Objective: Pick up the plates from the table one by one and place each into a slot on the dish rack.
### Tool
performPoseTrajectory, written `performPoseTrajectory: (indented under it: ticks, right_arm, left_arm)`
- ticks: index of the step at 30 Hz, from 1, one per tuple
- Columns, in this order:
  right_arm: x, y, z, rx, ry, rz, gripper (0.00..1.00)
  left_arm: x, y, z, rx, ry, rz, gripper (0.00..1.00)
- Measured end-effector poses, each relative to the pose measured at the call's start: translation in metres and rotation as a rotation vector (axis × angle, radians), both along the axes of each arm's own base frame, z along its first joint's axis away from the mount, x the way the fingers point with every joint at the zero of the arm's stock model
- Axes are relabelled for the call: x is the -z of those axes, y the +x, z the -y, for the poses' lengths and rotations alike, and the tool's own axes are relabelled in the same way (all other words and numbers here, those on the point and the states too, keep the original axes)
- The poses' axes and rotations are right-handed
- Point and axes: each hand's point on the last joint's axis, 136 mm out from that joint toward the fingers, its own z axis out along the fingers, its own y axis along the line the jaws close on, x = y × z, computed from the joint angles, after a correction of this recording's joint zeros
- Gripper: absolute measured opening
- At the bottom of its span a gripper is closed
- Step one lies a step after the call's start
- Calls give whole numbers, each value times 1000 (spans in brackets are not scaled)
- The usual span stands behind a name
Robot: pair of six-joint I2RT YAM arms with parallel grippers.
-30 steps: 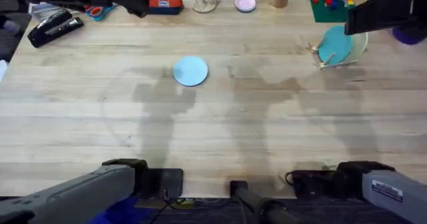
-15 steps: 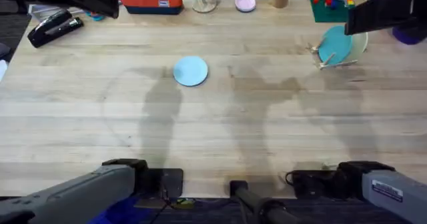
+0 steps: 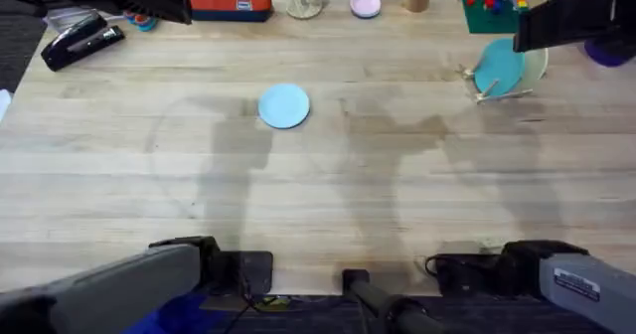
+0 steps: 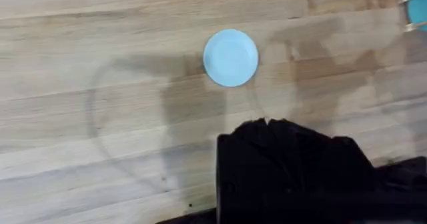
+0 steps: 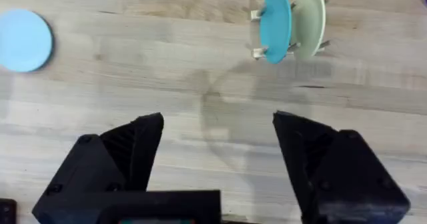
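One plate flat on the table, two standing in the rack

Two grippers hover high above the table. The right gripper [image 5: 217, 167] has its fingers spread wide and grips nothing. The left gripper [image 4: 267, 127] is closed. A pale blue plate [image 3: 284, 105] lies flat on the table [image 3: 328, 185], left of centre. Toward the far right corner, the dish rack [image 3: 484, 87] holds a teal plate [image 3: 498, 69] and a pale green plate [image 5: 309, 19] upright, side by side.
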Motion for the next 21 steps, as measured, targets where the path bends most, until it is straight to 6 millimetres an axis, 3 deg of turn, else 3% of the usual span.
performPoseTrajectory:
  ticks: [12,21]
  right_arm:
    - [0,0,0,0,0,0,993]
    - [0,0,0,0,0,0,993]
  left_arm:
    - [49,40,-5,50,-172,-126,42]
    - [115,58,8,97,-280,-153,41]
